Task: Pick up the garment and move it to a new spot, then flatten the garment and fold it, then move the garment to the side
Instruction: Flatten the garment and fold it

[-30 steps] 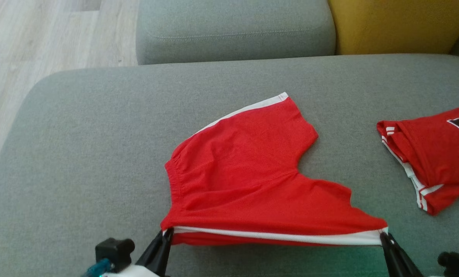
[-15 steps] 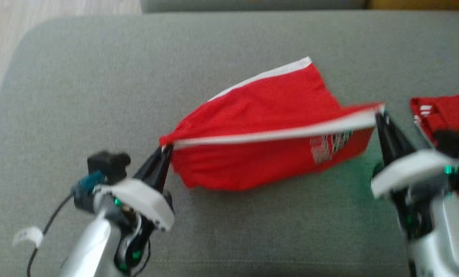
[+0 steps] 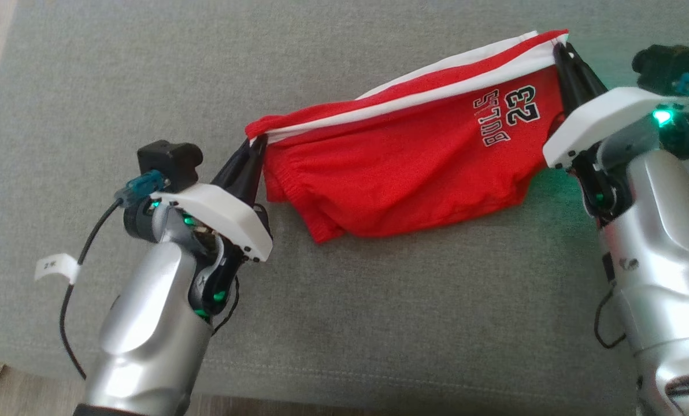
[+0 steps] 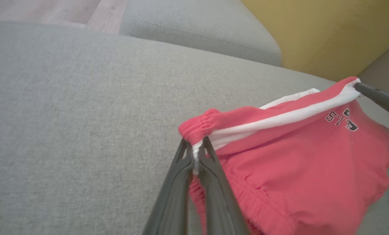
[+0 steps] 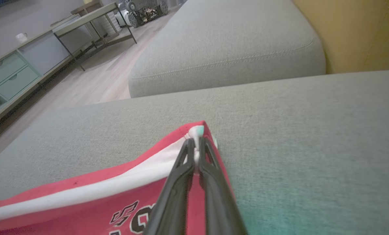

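Left claw (image 3: 255, 147), centre-left, and right claw (image 3: 560, 51), upper right, each clamp shut on a corner of the red Bulls shorts (image 3: 402, 167); edge stretched taut above the sofa cushion (image 3: 119, 86), probably for folding.

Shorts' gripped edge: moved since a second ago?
Yes. It went down and away from the cushion's front edge, folding the shorts over toward their far stripe.

we find the garment (image 3: 402, 167) over the sofa seat (image 3: 379, 300), strung between the left gripper (image 3: 256, 144) at its left end and the right gripper (image 3: 559, 49) at its right end, farther back. a second cushion (image 5: 227, 49) lies behind the seat.
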Robot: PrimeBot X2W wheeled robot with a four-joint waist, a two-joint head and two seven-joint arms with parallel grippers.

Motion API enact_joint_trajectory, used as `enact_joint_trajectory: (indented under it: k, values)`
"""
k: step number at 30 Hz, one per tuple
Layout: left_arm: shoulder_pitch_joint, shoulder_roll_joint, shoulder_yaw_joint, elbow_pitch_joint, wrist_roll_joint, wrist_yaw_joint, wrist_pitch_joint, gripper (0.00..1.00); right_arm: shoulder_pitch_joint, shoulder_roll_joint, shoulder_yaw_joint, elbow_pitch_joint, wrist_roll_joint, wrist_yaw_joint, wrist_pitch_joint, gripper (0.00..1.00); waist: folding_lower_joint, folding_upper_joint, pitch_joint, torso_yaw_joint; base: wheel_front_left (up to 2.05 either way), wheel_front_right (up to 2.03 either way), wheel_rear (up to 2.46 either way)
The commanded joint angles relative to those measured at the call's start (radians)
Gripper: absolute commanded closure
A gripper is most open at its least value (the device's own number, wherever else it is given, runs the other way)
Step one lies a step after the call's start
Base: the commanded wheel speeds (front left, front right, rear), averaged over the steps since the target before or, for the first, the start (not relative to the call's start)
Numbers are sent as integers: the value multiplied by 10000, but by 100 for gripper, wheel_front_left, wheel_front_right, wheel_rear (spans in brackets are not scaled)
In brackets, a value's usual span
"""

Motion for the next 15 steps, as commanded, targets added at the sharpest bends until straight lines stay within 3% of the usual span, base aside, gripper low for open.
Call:
enact_joint_trajectory:
  k: [1, 4, 5, 6, 7, 15]
  values:
    - [-422, 124, 380, 10, -110, -73, -178, 100, -419, -32, 281, 80, 94, -9, -225, 100, -3, 0, 157, 126, 0, 0, 0]
    - [-699, 17, 323, 664, -198, -194, -430, 100, -850, -18, 510, 933, 249, -9, -562, 100, -3, 0, 226, 136, 0, 0, 0]
    - [-770, -22, 292, 874, -259, -247, -465, 71, -957, -22, 592, 1168, 291, -9, -693, 93, -3, 0, 242, 137, 0, 0, 0]
    - [-842, -54, 268, 1054, -309, -293, -522, 9, -1040, -12, 713, 1373, 354, -9, -786, 58, -3, 0, 256, 134, 0, 0, 0]
    - [-907, -75, 252, 1204, -333, -323, -613, 0, -1110, 1, 880, 1506, 440, -9, -908, 0, -3, 0, 264, 123, 0, 0, 0]
    - [-812, -74, 223, 1638, -198, -306, -1861, 0, -994, -282, 1808, 1702, 674, -9, -2676, 0, -3, 0, -96, -28, 0, 0, 0]
